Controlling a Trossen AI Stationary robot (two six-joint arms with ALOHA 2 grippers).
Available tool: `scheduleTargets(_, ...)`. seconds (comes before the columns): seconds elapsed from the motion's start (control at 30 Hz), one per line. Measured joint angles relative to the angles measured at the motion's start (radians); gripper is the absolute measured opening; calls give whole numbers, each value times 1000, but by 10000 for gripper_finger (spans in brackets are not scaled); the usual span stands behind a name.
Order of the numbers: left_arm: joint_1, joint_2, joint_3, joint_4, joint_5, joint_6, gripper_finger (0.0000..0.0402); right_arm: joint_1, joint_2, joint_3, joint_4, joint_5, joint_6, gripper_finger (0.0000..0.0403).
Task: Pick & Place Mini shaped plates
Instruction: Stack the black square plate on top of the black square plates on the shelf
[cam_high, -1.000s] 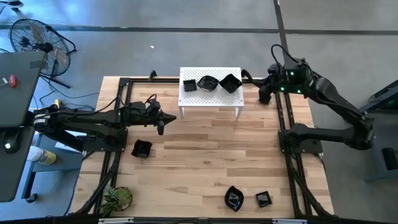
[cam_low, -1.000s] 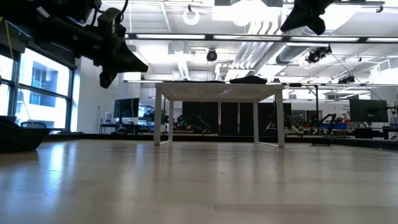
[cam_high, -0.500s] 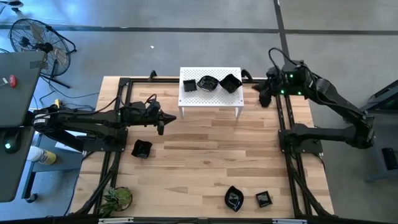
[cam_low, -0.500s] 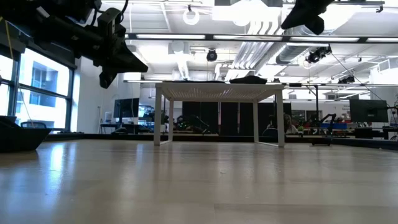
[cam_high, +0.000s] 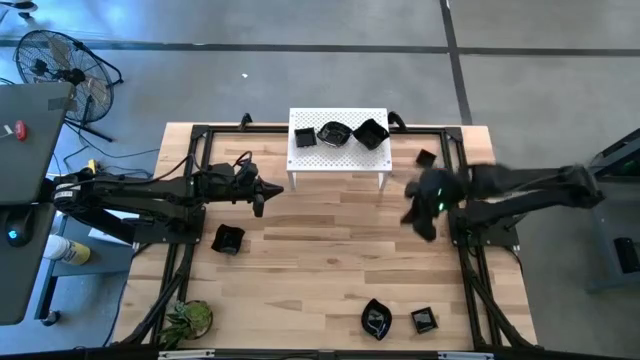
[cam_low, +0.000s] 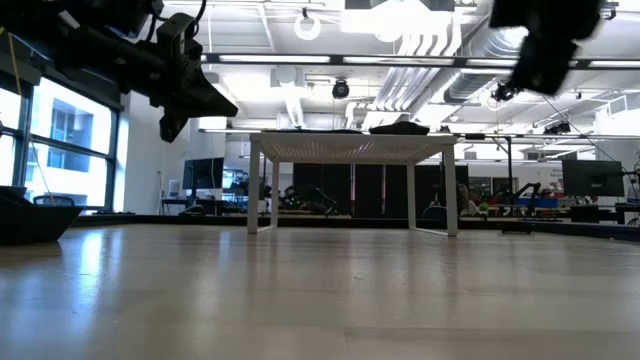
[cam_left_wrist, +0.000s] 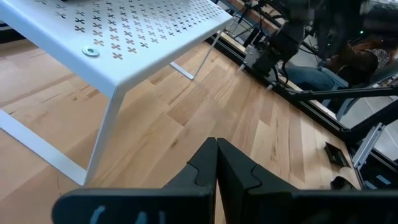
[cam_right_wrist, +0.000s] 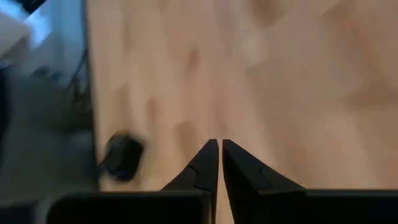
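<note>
Glossy black mini shaped plates (cam_high: 369, 132) sit on the white stand (cam_high: 338, 165); left gripper (cam_high: 259, 203) closed, empty; right gripper (cam_high: 424, 225) nearly closed, empty.

High view: overhead, straight down, far, whole table (cam_high: 330, 250) plus both arms. Low view: tabletop height, level across boards toward room behind, white perforated stand (cam_low: 352, 150) mid-distance. Left wrist view: close, looking past own fingers (cam_left_wrist: 233, 169) at stand's perforated top and leg. Right wrist view: close, down onto wood. Stand shared by high, low, left wrist views.
</note>
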Motion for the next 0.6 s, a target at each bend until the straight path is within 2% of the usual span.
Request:
scheduleTargets(0.1,0,0,0,1,-21,3,1,101,0,-146,165,-71,137,33)
scheduleTargets(0.2,0,0,0,-7,-87,5,1,209,2,-257,329,-90,246,58)
scheduleTargets(0.3,0,0,0,-8,-91,5,1,310,3,-330,448,-95,318,86)
scheduleTargets(0.43,0,0,0,-21,-90,5,1,401,16,-376,491,-97,383,116)
scheduleTargets(0.6,0,0,0,-22,-90,5,1,468,65,-373,496,-104,386,129)
